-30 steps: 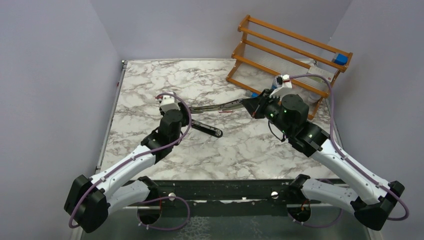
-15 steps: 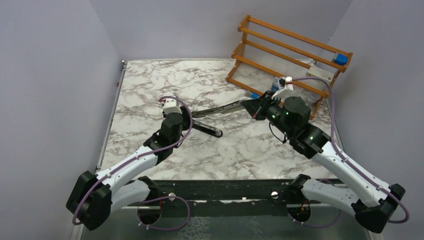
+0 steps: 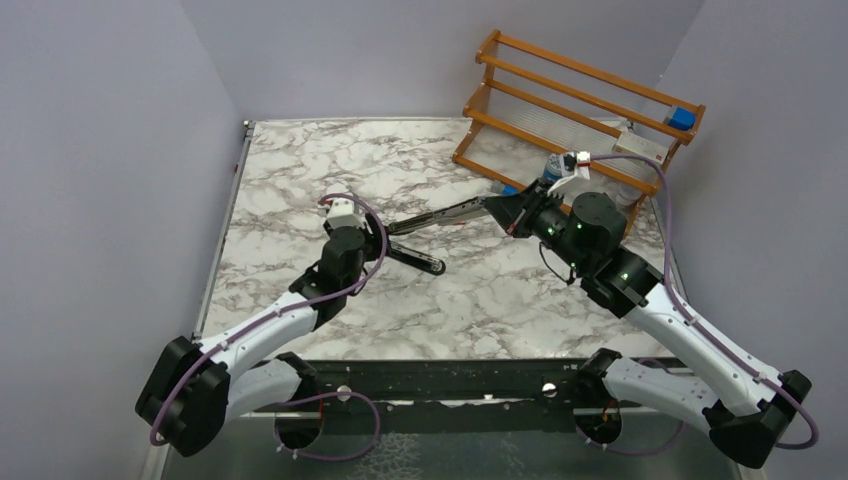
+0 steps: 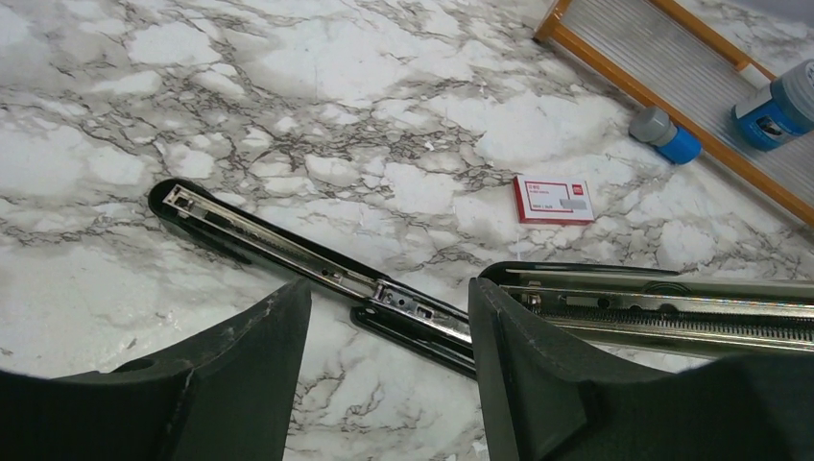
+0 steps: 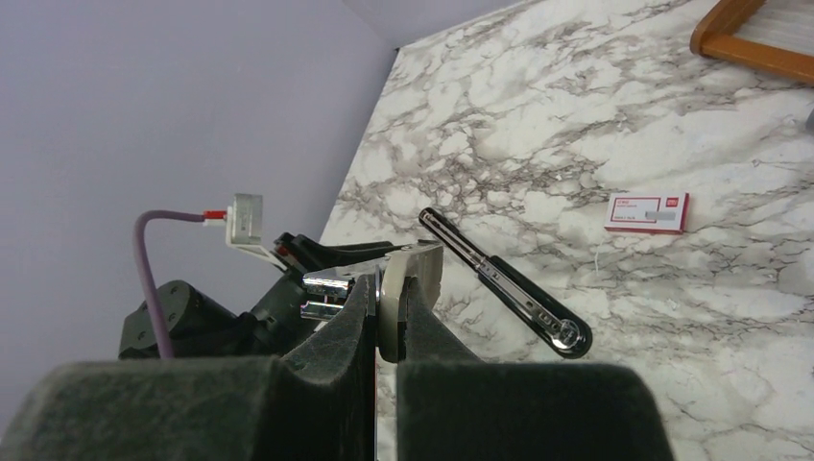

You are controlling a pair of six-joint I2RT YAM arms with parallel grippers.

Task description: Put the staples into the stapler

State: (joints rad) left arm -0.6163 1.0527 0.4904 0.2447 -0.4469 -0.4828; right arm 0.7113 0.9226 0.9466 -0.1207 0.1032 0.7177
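There are two staplers. The lower stapler, black with a silver channel, lies flat on the surface [image 3: 300, 170] just below and ahead of the left gripper [image 4: 389, 298]. The upper stapler runs from there over to the right gripper [image 5: 389, 288].

The right gripper is clenched on the end of this upper stapler, and a silver plate sits between its fingers. The left gripper is released: its two fingers stand apart above the lower stapler and grasp nothing.

There is one box of staples [image 4: 554, 200], pink-red with a white label. It lies flat on the surface beyond the left gripper, a little to the right, apart from the staplers. One wooden rack [image 3: 560, 75] stands behind the right gripper, with two blue containers [image 4: 776, 104] [image 4: 665, 134] at its lower edge.

Compared with one second before, the left gripper's fingers are wider. The upper stapler is more slanted in the top view. The lower stapler lies in the same place. The box, then a small red mark beside the upper stapler, still shows in the top view now.
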